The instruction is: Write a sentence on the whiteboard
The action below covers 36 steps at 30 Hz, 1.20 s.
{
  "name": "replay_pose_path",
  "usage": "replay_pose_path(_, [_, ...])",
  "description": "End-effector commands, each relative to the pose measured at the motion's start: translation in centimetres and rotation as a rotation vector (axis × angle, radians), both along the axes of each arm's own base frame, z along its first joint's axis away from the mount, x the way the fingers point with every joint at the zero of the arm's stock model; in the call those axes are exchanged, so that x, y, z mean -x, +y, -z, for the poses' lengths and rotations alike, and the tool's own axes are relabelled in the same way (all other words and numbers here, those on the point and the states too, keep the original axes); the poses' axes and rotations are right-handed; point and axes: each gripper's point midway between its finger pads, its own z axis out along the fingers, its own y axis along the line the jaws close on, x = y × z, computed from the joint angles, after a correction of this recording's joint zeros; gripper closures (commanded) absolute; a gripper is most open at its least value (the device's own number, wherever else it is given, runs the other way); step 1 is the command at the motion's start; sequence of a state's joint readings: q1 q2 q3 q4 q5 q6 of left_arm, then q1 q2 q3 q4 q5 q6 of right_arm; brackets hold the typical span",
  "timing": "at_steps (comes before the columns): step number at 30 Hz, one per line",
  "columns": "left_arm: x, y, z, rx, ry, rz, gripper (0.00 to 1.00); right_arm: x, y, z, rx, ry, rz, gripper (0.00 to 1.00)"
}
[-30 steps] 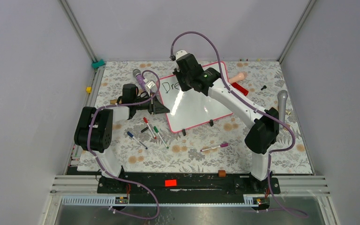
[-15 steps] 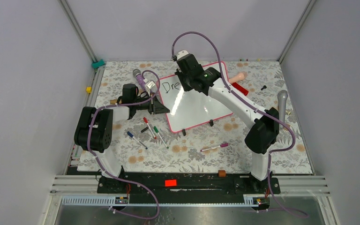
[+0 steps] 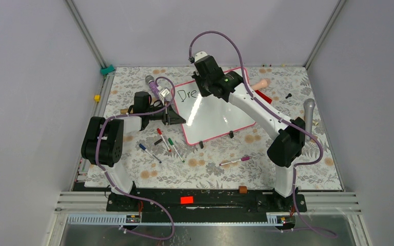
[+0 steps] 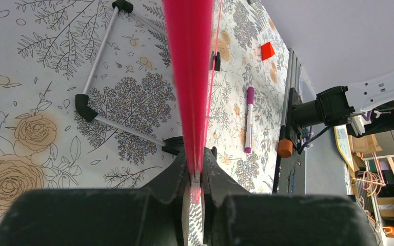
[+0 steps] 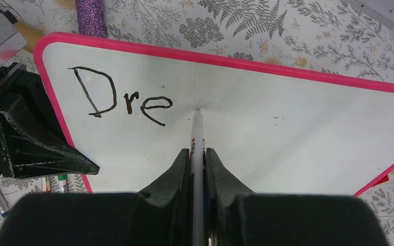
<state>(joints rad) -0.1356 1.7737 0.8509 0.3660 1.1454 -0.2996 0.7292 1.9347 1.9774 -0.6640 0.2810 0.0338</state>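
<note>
Held: marker (image 5: 197,130), whiteboard (image 5: 297,133)
My right end effector (image 5: 197,154) pinches the marker, tip touching ahead; my left end effector (image 4: 195,171) clamps the whiteboard's rim.

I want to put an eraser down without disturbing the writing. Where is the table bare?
Bare cloth lies at the front, between the loose markers and the purple marker, before the whiteboard; also right of the right arm. Crowded: the board's left edge, where the left hand clamps it, and the strip behind the board.

Overhead looks down; close wrist cameras seemingly share the whiteboard (image 5: 287,128).
</note>
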Motion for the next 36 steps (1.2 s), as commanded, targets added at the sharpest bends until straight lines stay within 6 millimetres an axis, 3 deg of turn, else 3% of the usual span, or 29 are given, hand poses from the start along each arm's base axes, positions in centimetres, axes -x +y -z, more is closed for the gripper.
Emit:
replay_pose_path(1, [-1.7,0.7,2.6,-0.093,0.009,-0.097,1.0,-0.4,0.4,-1.1,-0.041,-0.013,-0.003,1.0])
replay_pose_path(15, [-1.7,0.7,2.6,-0.093,0.011,-0.096,1.0,0.2,1.0,-0.3,-0.041,0.024,-0.052,1.0])
replay_pose_path(24, [-1.6,0.7,2.5,-0.092,0.01,-0.095,1.0,1.2,0.2,1.3,0.008,0.068,-0.068,1.0])
replay_pose_path(36, [-1.6,0.7,2.6,-0.093,0.01,-0.096,1.0,0.4,-0.8,0.5,0.035,0.026,-0.003,1.0])
